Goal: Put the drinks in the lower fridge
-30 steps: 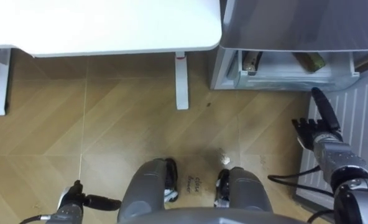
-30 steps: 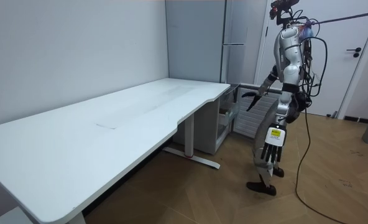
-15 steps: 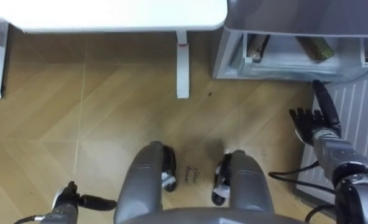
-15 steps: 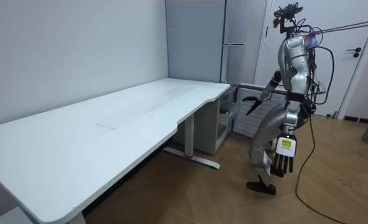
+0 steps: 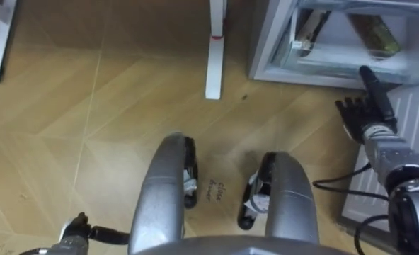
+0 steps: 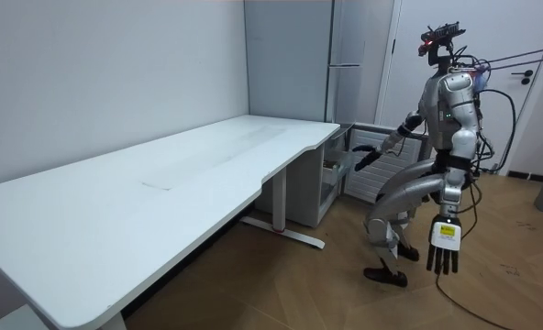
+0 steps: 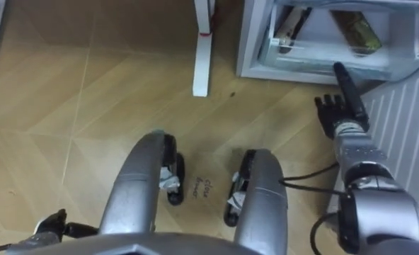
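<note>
Before the open lower fridge [image 5: 267,49], at the end of a white surface [image 6: 161,183], stands crouched with knees bent on wooden floor [image 5: 89,127]. Holds the right hand [image 5: 365,117] out low toward the fridge, fingers straight and slightly spread, gripping nothing, with the thumb tip at the front edge of a clear drawer [image 5: 337,62]; cannot tell whether touching. Lets the left hand [image 6: 443,259] hang low at the side, fingers straight and pointing down, likewise empty. Looks down into the drawer: inside, a greenish-brown drink [image 5: 374,35] lying tilted near the right end, and a darker thing [image 5: 308,27] near the left end, too unclear to name. Has the door [image 5: 408,134], ribbed and white on its inner face, swung open beneath the right forearm. Stands with a white leg [image 5: 215,49] of the surface just left of the fridge, well apart from both hands.
</note>
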{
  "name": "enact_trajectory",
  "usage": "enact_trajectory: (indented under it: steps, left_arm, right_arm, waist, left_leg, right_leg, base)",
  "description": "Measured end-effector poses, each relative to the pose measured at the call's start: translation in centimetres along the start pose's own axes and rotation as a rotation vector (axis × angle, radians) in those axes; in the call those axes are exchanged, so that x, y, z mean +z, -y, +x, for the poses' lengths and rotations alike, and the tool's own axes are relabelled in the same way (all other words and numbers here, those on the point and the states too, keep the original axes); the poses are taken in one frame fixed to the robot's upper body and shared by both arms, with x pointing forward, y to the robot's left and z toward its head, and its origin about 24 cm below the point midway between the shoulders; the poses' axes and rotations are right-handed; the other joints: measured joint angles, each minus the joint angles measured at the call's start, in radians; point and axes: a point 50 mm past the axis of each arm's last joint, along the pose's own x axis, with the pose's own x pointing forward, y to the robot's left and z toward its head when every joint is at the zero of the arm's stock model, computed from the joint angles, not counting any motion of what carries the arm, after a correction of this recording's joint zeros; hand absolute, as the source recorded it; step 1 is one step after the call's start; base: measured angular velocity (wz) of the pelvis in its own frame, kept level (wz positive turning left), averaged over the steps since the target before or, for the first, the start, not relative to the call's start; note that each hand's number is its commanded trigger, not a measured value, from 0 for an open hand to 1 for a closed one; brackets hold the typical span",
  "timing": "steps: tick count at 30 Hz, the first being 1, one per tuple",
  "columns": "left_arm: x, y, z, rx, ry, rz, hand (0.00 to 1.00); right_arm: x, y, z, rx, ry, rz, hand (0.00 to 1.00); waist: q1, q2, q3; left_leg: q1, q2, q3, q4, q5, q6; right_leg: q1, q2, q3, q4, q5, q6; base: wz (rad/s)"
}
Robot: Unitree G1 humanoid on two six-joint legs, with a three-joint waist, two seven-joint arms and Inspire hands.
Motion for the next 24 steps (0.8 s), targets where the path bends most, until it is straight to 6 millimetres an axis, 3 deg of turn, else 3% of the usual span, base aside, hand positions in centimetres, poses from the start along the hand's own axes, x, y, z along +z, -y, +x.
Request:
enact_trajectory:
  steps: [4,6,11,15,24]
  left_arm:
    - [0.1,-0.4,0.0,0.007,0.007,0.003,0.00]
    - [0.2,-1.0,0.0,0.019,0.013,0.005,0.00]
    - [0.3,-1.1,-0.1,0.001,0.037,0.006,0.00]
    - [0.4,-2.3,-0.2,0.022,0.073,0.011,0.00]
    - [-3.5,-3.6,-0.8,0.048,-0.017,0.041,0.00]
  right_arm:
    - [1.1,-2.7,0.4,0.065,0.025,-0.021,0.00]
    - [1.1,-3.2,0.5,0.061,0.023,-0.022,0.00]
    - [1.7,-3.6,0.5,0.025,0.042,-0.026,0.00]
    - [2.4,-4.6,0.5,-0.008,0.080,-0.049,0.00]
    - [3.1,-8.2,0.4,0.026,0.125,-0.084,0.00]
  waist:
    - [0.007,-0.016,0.0009]
    - [0.010,-0.039,0.0034]
    - [0.014,-0.045,0.0037]
    - [0.039,-0.052,0.0079]
    - [0.071,-0.052,0.0083]
  left_leg:
    - [-0.019,-0.013,-0.009,0.014,0.001,-0.002]
    - [-0.031,-0.016,-0.016,0.018,0.001,-0.002]
    - [-0.054,-0.031,-0.037,0.023,0.002,-0.003]
    - [-0.061,-0.033,-0.037,0.022,0.004,0.000]
    - [-0.067,-0.049,-0.052,0.008,0.014,-0.006]
  right_leg:
    - [-0.011,-0.012,-0.006,0.022,-0.009,0.000]
    - [-0.014,-0.024,-0.022,0.029,-0.020,-0.006]
    - [-0.015,-0.040,-0.048,0.027,-0.025,-0.009]
    - [-0.018,-0.047,-0.053,0.029,-0.028,-0.011]
    - [-0.020,-0.054,-0.065,0.027,-0.042,-0.018]
  base:
    - [0.15]
    - [0.15]
    - [0.12]
    - [0.03]
    - [0.08]
